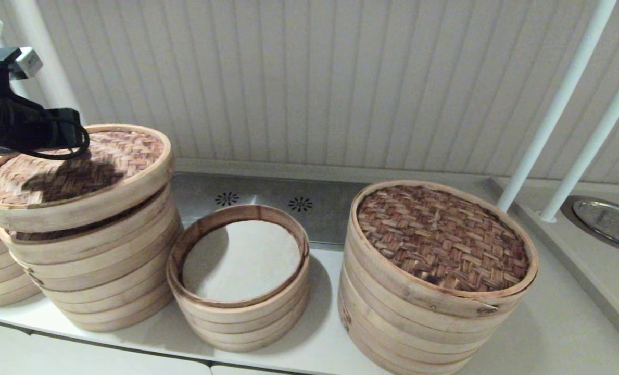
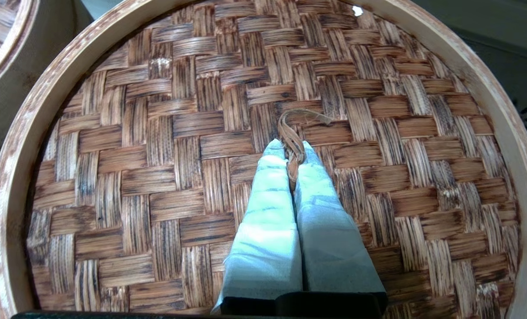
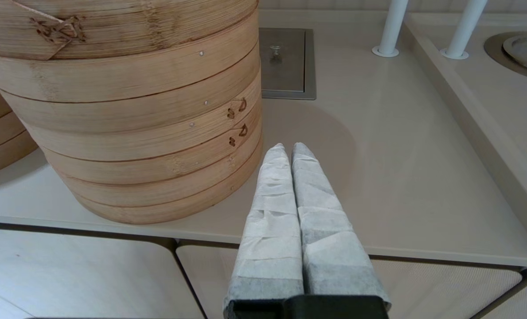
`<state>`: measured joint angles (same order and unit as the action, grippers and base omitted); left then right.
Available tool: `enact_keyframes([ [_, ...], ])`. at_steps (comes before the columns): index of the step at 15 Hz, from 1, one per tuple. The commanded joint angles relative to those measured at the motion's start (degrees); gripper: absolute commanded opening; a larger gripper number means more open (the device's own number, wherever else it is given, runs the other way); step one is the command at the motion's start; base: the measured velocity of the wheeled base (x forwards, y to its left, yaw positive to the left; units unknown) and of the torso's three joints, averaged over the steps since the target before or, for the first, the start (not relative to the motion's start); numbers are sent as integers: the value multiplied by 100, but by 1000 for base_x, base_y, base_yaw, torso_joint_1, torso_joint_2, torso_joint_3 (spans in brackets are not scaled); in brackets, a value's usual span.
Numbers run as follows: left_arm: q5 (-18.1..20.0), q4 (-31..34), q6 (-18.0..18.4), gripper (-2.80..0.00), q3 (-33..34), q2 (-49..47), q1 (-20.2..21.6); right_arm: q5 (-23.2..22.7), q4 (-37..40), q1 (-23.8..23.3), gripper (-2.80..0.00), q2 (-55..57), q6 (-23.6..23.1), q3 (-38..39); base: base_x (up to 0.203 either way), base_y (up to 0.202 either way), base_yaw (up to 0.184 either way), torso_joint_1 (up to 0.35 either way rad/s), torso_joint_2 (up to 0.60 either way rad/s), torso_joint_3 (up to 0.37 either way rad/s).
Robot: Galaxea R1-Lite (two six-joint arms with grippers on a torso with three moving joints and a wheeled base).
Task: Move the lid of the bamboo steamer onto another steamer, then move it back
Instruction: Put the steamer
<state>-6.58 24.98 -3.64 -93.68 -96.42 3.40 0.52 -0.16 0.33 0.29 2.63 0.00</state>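
Evidently the small round lid with a reddish-brown woven top and pale bamboo rim (image 1: 75, 172) sat tilted on the medium-wide stack of pale bamboo rings (image 1: 96, 260) at the left of the counter, its near-left edge higher than the far-right one, not yet seated flat. The left gripper (image 2: 294, 153) had its white-wrapped fingers (image 2: 267, 208) pinched shut on the lid's thin dark loop handle (image 2: 294, 137) at the centre of the weave. The right gripper (image 3: 287, 150) hung idle with its fingers pressed together on nothing, low in front of the counter edge beside the widest dark-woven steamer (image 1: 437, 276) at the right.

The risk, as I judged it, lay in that slender loop: a single thin strand carrying a tilted lid could slip from the pads or let the lid swing, so that it caught a rim or slid off the stack toward the open narrow steamer (image 1: 239, 271) in the middle, which showed a pale liner and awaited its cover.

The pale beige countertop (image 1: 548, 323) was smooth, backed by a ribbed white wall (image 1: 314, 78). A steel panel (image 1: 267, 200) lay behind the steamers, and two white poles (image 1: 559, 104) rose at the far right.
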Motion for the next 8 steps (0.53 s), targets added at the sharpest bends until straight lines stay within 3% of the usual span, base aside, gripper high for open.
enact_keyframes([
  [1, -10, 7, 19, -280, 0, -33, 102, 0, -2, 2, -280, -3, 0, 18, 0, 0, 0, 0, 0, 0],
  [8, 140, -11, 206, -280, 34, -351, 328, 0, -2, 2, -280, -3, 0, 18, 0, 0, 0, 0, 0, 0],
])
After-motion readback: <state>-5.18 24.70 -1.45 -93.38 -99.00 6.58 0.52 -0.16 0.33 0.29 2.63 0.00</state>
